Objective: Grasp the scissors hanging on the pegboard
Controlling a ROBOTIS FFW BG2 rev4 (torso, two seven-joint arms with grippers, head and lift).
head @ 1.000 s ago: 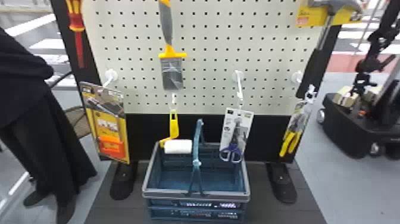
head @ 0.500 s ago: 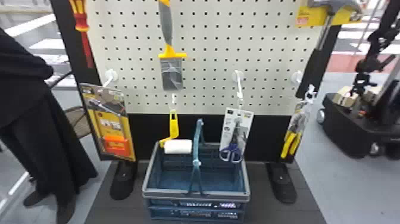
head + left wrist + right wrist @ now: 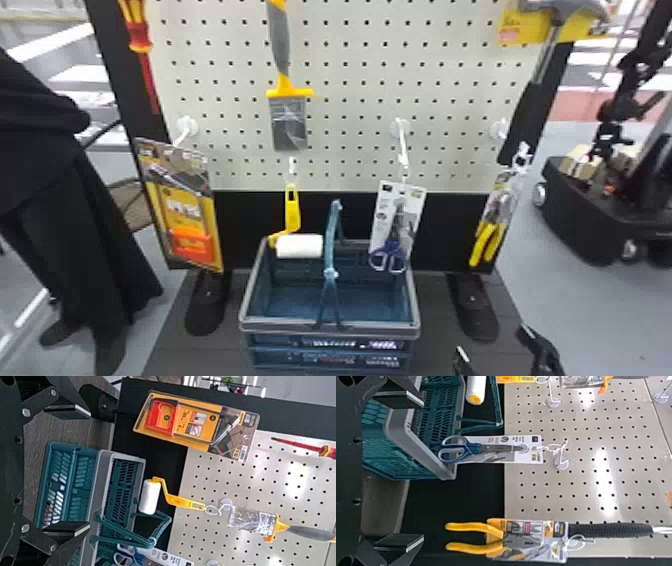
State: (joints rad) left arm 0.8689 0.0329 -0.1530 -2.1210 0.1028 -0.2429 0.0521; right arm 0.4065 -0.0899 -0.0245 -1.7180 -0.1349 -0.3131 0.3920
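Plastic-handled scissors (image 3: 472, 449), glossy pegboard (image 3: 593, 489)

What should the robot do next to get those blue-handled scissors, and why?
Probably bring the right gripper up and forward toward the scissors. It is open, low and short of the pegboard, while the scissors hang in their card on a white hook over the basket.
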